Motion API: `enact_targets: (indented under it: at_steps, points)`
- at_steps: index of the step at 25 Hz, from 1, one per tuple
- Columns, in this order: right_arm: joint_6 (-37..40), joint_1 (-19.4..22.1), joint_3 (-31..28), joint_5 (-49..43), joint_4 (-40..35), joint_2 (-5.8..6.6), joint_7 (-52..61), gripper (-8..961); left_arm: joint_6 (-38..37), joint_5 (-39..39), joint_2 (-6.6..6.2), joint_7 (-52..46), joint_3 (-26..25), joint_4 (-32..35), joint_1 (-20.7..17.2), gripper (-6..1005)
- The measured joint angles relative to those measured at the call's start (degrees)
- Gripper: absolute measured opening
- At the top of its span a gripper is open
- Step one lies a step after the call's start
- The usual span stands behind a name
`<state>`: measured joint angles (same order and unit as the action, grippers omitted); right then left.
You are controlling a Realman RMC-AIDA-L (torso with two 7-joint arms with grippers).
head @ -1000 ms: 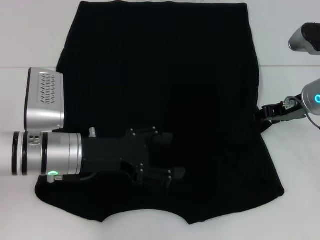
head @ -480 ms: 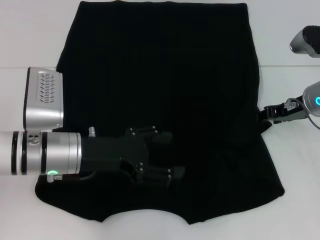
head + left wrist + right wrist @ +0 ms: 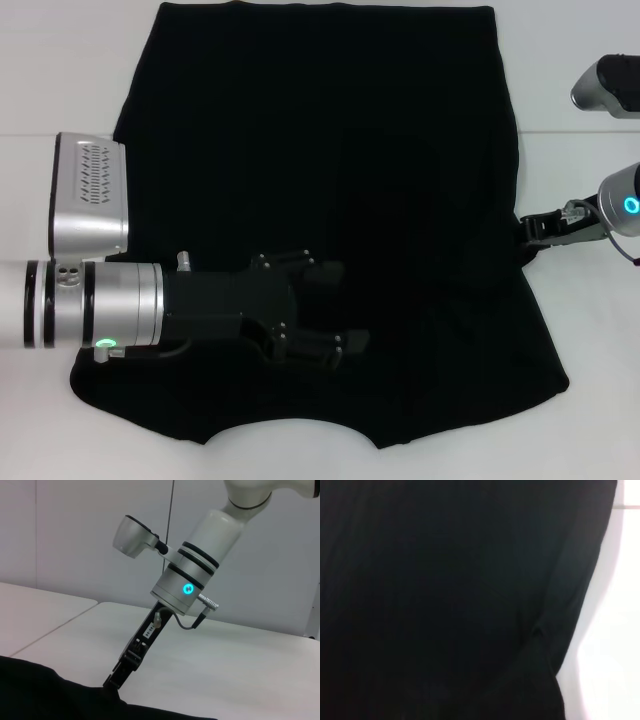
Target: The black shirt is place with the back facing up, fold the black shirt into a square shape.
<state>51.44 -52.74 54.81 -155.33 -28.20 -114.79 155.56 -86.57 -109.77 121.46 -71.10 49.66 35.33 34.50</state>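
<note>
Shirt (image 3: pixel 330 180): black, spread flat on white table (image 3: pixel 60 80), filling centre of head view. Left gripper (image 3: pixel 335 312): lower centre, over the cloth, fingers parted, holding nothing. Right gripper (image 3: pixel 528 232): right edge, at shirt's side hem; grip cannot be told.

Bright, even overhead light, faint shadows; the right wrist view is soft and blurred.

A black shirt (image 3: pixel 330 200) covers most of the white table (image 3: pixel 590 420), leaving bare strips along the left and right sides. The left end effector (image 3: pixel 335 310) and its thick arm lie across the shirt's near left part, blocking it. The right end effector (image 3: pixel 527 232) touches the shirt's right edge. The far half is unobstructed.
</note>
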Motion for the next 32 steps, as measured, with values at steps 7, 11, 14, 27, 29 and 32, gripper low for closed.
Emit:
enact_targets:
  at_steps: [7, 11, 14, 27, 29, 32]
  points:
    - [0.7, -0.2, -0.1, 0.0, -0.5, 0.04, -1.0, 244, 0.1, 0.0, 0.00, -0.1, 0.0, 0.0, 0.0, 917]
    - [0.9, -0.5, -0.1, 0.2, -0.9, 0.09, -1.6, 121, 0.7, 0.0, 0.00, -0.5, 0.0, 0.1, 0.1, 917]
    - [1.4, -0.7, -0.1, 0.3, -1.5, 0.07, -1.6, 45, 0.9, 0.0, 0.01, -0.6, 0.0, 0.1, 0.1, 918]
    - [3.3, -4.5, 0.6, 7.2, -3.9, -1.54, -4.7, 45, 0.9, 0.0, -0.01, -0.7, 0.0, 0.4, 0.1, 912]
    - [2.6, -5.0, 0.6, 7.2, -3.8, -1.99, -4.7, 46, 0.9, 0.2, -0.09, -0.7, 0.0, 0.4, 0.1, 911]
    - [0.4, -5.4, 0.6, 7.2, -3.7, -2.63, -4.7, 49, 0.9, 0.5, -0.20, -0.7, 0.0, 0.4, 0.1, 909]
